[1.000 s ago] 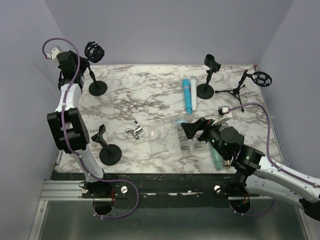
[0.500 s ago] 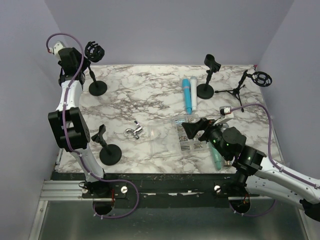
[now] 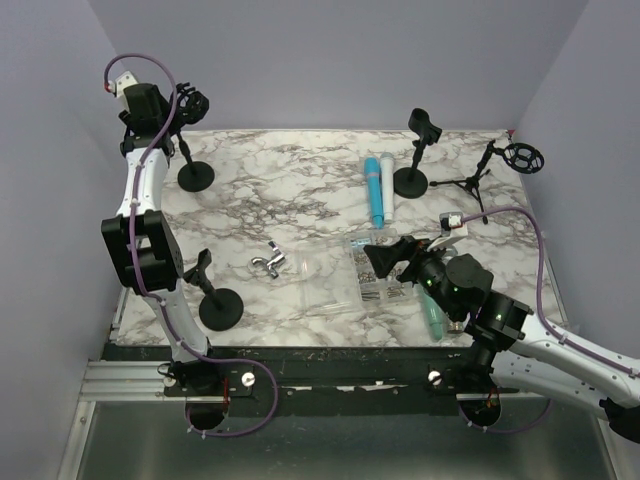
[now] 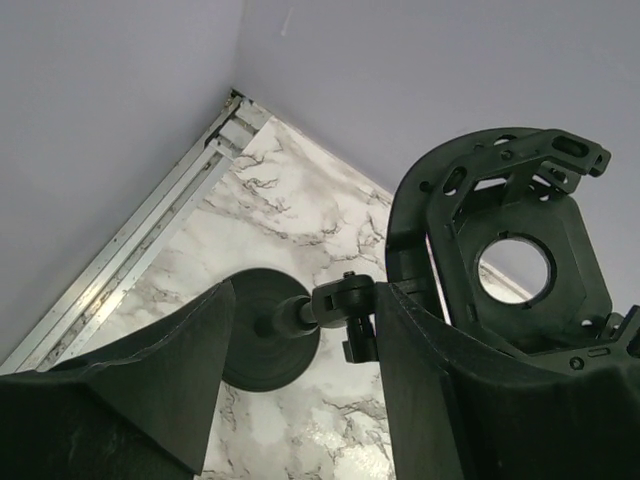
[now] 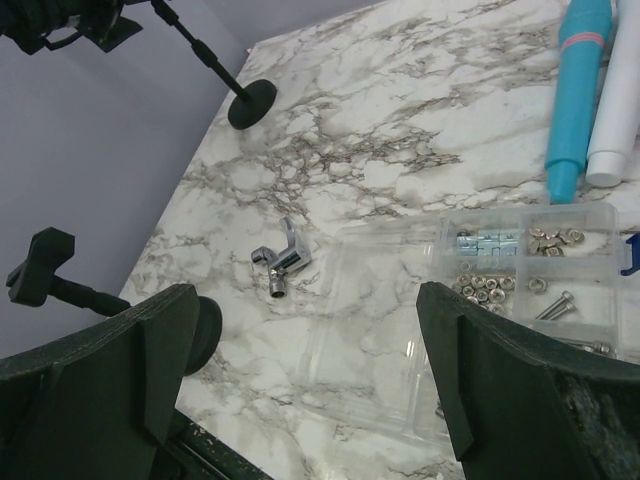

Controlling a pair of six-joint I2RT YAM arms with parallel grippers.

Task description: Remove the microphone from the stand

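Oddly, from above no microphone is sitting in any of the four stands, two with shock mounts and two with clips. The blue microphone [image 3: 374, 192] and white microphone [image 3: 387, 178] are lying side by side on the desk [image 3: 290, 190], long axes running front to back. A teal microphone [image 3: 434, 320] is lying half hidden under the right arm, which is the nearer arm to all three. The left arm is reaching to the back-left stand [image 3: 196, 177]. In the left wrist view, the left fingers [image 4: 150, 380] are standing apart, gripping nothing; the stand's neck is showing between them, its shock mount [image 4: 520, 250] gaping empty to the right. In the right wrist view, the right fingers [image 5: 110, 350] are sitting wide apart, holding nothing, above one parts box [image 5: 500, 290] and one metal fitting [image 5: 283, 258], with the two microphones lying ahead to the right.
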